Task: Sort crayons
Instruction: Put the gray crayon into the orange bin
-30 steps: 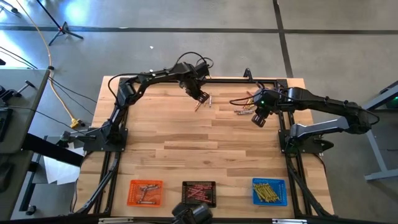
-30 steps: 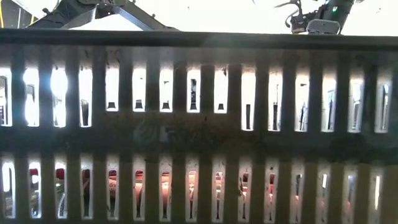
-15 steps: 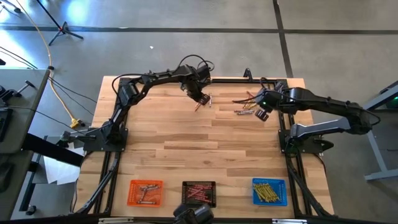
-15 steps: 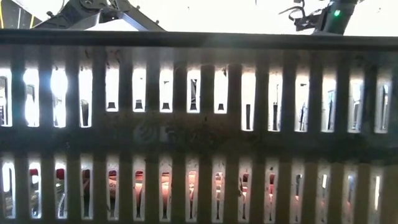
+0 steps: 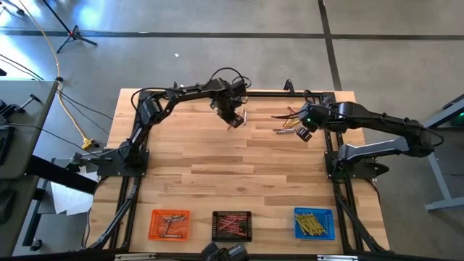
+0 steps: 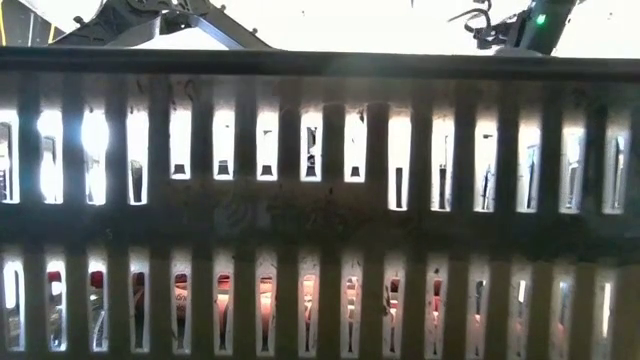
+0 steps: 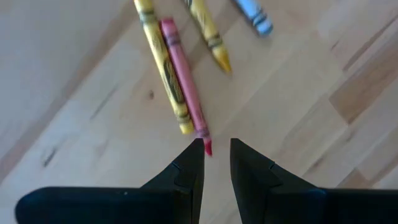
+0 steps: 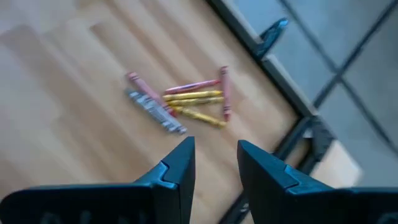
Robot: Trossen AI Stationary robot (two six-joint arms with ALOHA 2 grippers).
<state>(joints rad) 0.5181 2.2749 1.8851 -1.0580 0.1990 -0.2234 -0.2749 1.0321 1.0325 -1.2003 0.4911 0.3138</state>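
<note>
Sorting partway: orange tray (image 5: 170, 224), black tray (image 5: 232, 225), blue tray (image 5: 313, 222) already holding crayons, loose crayons (image 5: 288, 127) left at far edge (two clusters), left gripper (image 7: 216, 155) parted over red crayon (image 7: 185, 86), right gripper (image 8: 214, 155) parted, empty, above cluster.

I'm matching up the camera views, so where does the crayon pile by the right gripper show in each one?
High: crayon pile right of centre, beside the right gripper.
Low: not visible; a slatted wall blocks it.
Left wrist: not in it; other crayons there.
Right wrist: mid-picture, beyond the gripper.
Shared landmark: right gripper.
</note>
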